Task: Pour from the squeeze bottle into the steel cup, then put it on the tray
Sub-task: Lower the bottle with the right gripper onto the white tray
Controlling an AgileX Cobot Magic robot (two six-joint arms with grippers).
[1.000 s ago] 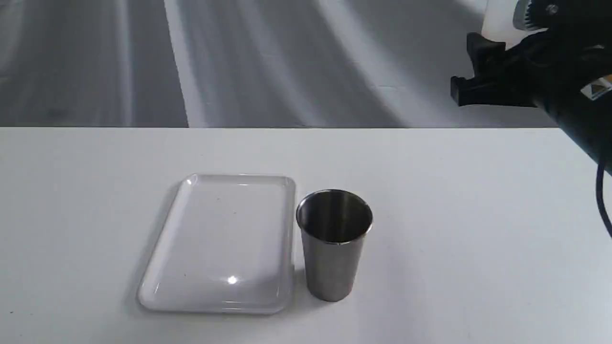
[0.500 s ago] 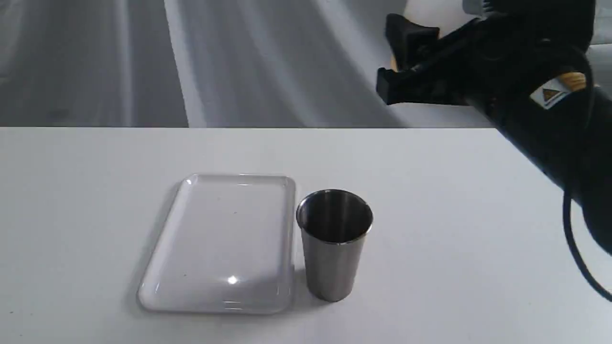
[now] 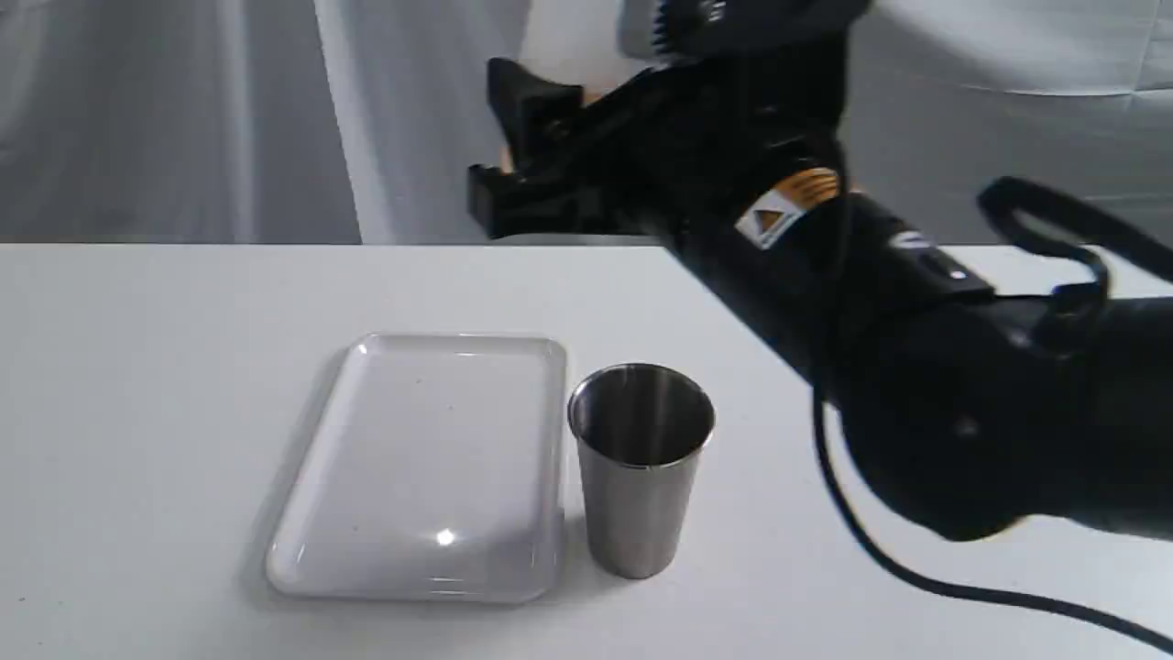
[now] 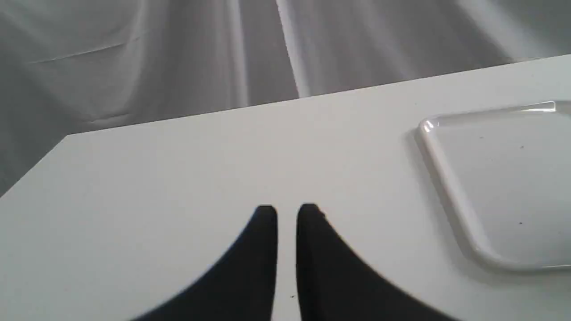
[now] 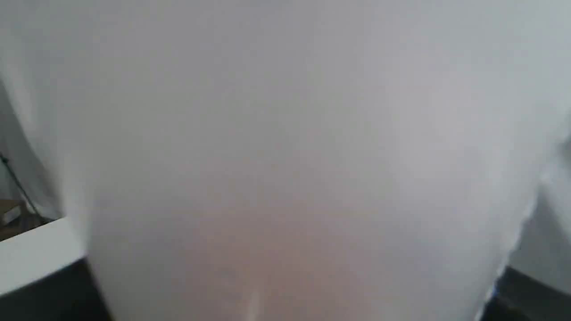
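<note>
The steel cup (image 3: 637, 495) stands upright on the white table, just right of the white tray (image 3: 422, 458), which lies flat with nothing on it. My right gripper (image 3: 509, 151) hangs high over the table's far edge, behind the tray and cup, shut on the squeeze bottle (image 3: 573, 41). Only a whitish part of the bottle shows above the fingers in the exterior view. In the right wrist view the bottle (image 5: 285, 156) fills the picture, whitish with an orange tinge low down. My left gripper (image 4: 287, 209) sits low over bare table beside the tray (image 4: 446, 178), its fingers shut to a narrow slit with nothing between them.
The right arm's black body (image 3: 962, 385) and its cable (image 3: 880, 559) cover the table to the right of the cup. A grey curtain hangs behind the table's far edge. The table's corner (image 4: 67, 136) shows in the left wrist view.
The right arm has swung left with the bottle, from the upper right edge of the exterior view to above the far side of the tray. Cup and tray have not moved.
</note>
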